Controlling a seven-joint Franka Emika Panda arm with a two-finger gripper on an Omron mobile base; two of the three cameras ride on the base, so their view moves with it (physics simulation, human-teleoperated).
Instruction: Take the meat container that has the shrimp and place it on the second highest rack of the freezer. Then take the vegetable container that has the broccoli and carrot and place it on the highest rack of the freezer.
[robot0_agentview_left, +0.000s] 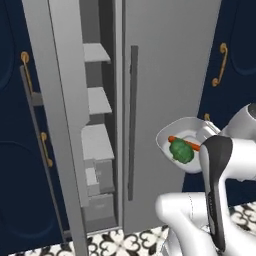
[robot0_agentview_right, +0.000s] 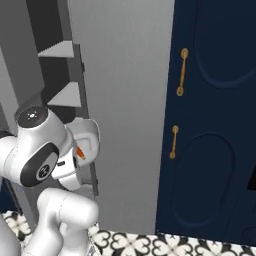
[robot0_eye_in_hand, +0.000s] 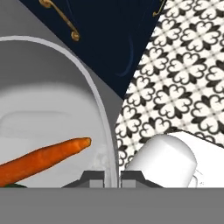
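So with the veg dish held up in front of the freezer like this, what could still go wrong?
The gripper pinches only the thin rim of the white dish, which sits steeply tilted, so the broccoli and carrot could slide out. The dish hangs before the closed right door, well right of the highest rack; swinging it left could clip the bar handle.

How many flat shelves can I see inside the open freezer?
3 in the left base view, stacked: the top shelf, the second shelf below it and the third shelf lower still. The door edge may hide more; drawers sit under them.
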